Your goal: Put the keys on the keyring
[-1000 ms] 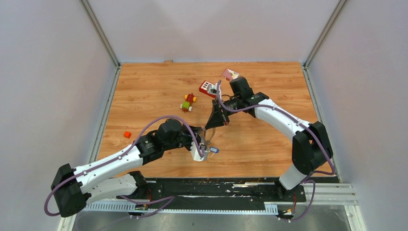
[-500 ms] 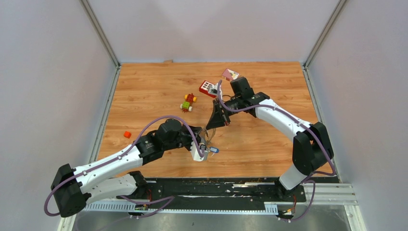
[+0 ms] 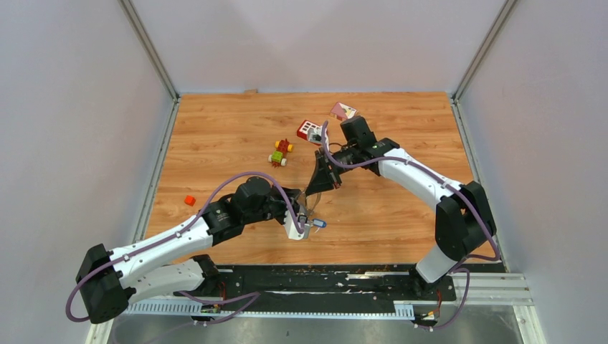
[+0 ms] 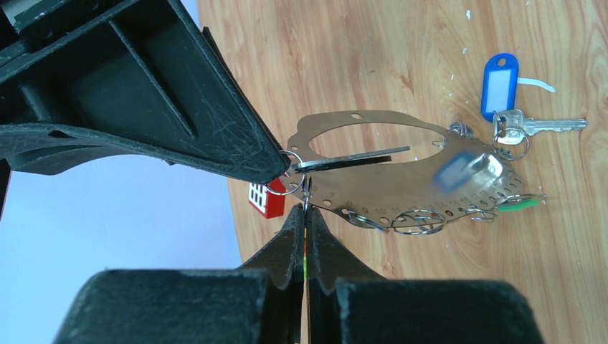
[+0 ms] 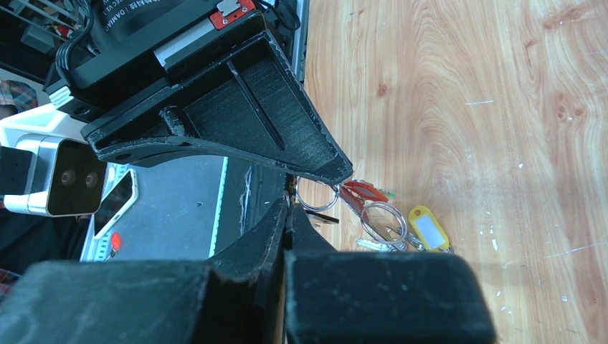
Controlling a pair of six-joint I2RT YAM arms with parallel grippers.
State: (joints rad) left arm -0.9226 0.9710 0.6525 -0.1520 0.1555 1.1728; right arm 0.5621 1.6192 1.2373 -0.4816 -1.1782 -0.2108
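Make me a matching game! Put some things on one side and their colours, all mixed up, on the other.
Things:
1 loose cube
2 tag beside the silver key
3 tag with a pale window, right wrist view
4 keyring

Colours:
a grey
b yellow
c red
d blue

Pairs: 1-c, 2-d, 3-b, 4-a

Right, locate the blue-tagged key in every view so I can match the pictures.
Top external: the blue-tagged key is a blue speck just right of the left gripper.
Left wrist: upper right, lying flat.
Right wrist: not in view.
Shared landmark: the left gripper and right gripper nearly tip to tip, visible in all three views.
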